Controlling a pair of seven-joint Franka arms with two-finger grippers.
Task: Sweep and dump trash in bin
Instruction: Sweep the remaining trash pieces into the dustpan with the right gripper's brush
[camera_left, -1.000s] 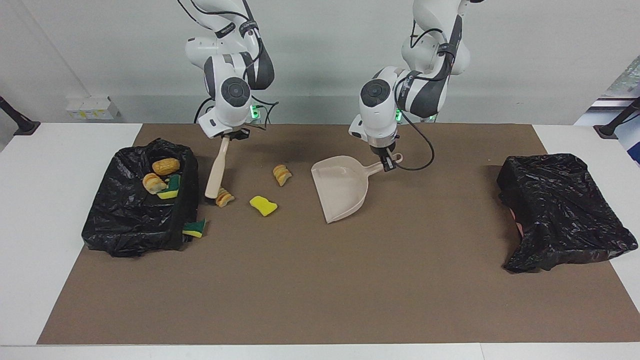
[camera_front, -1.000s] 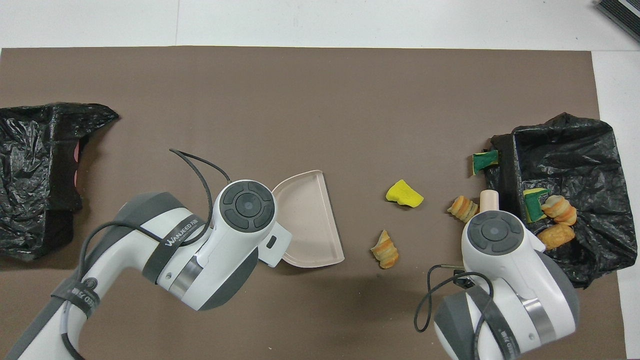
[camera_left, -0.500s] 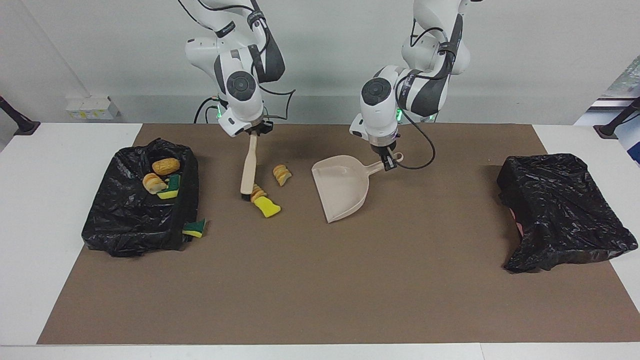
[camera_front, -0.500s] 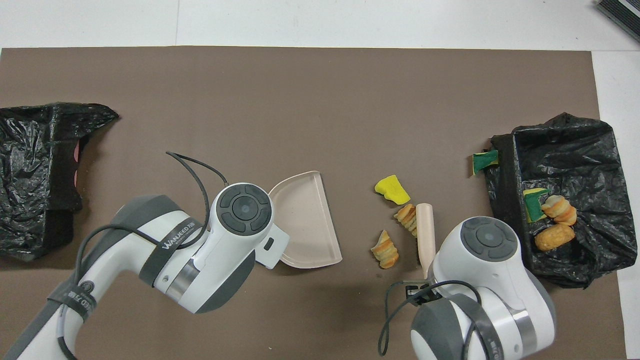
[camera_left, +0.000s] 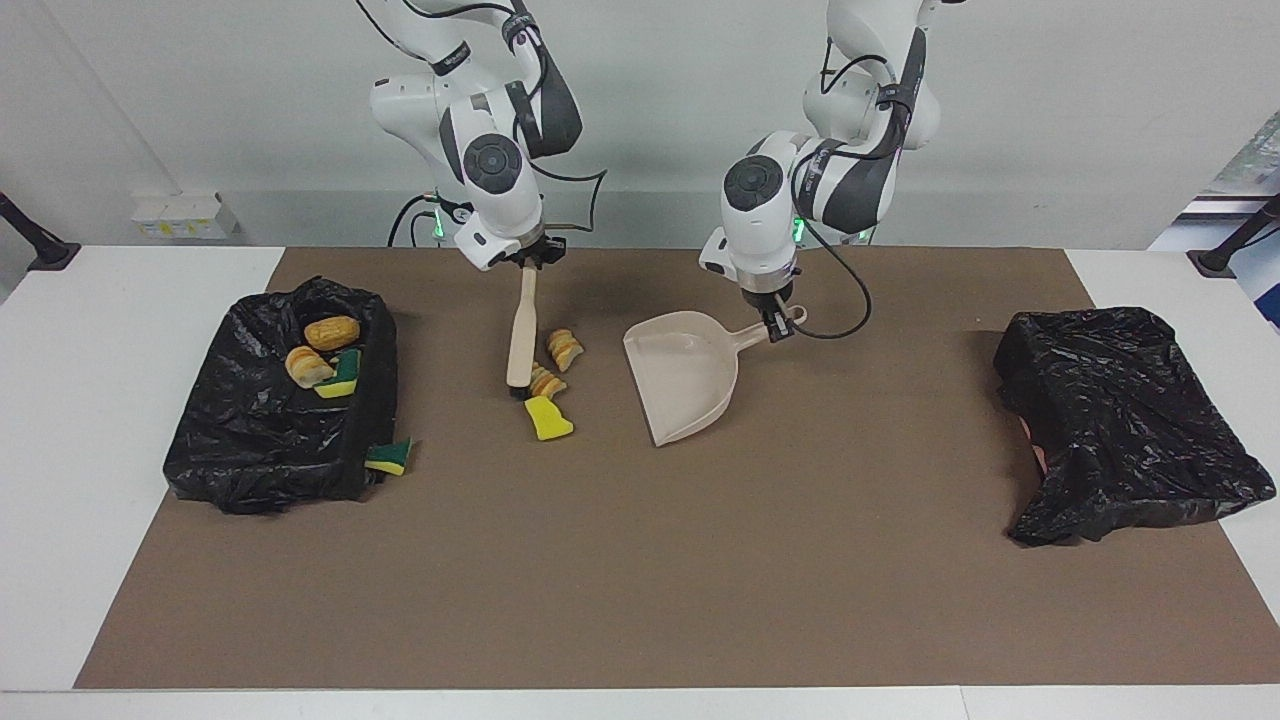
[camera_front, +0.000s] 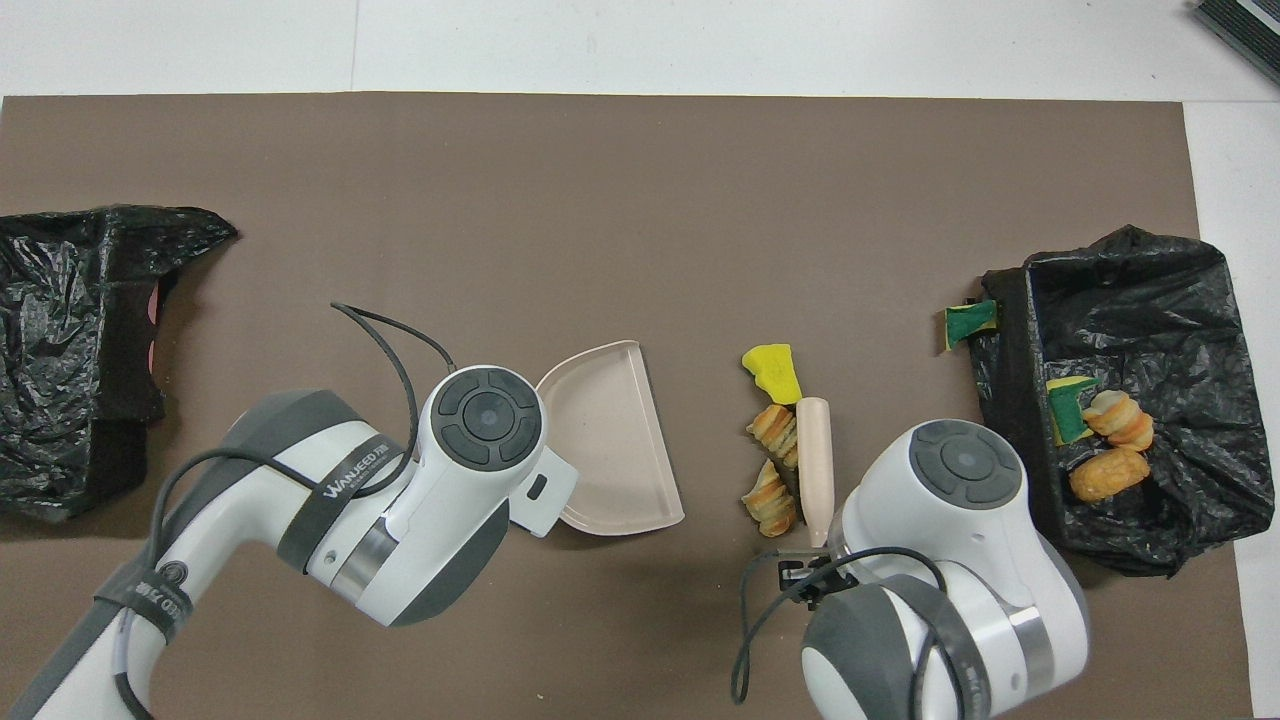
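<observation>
Over the last second the right end effector, clamped on the top of the brush, has dragged the brush head across the brown mat from beside the black-lined bin toward the dustpan, and it has pushed two loose pieces along with it. A striped bread chunk and a yellow sponge bit now sit bunched at the brush head, close to a second bread chunk that has not moved, so three pieces of trash are gathered just short of the dustpan's open mouth. The left end effector is closed on the dustpan handle and has held it in place on the surface. My reading is that one more stroke could carry the cluster into the pan. A green-and-yellow sponge piece lies against the bin's outer wall, untouched, and several pieces already lie inside that bin. A second black-bagged bin sits at the left arm's end. The left arm's wrist band carries lettering in the overhead view that seems to read "WANJEED", though I cannot be sure.
</observation>
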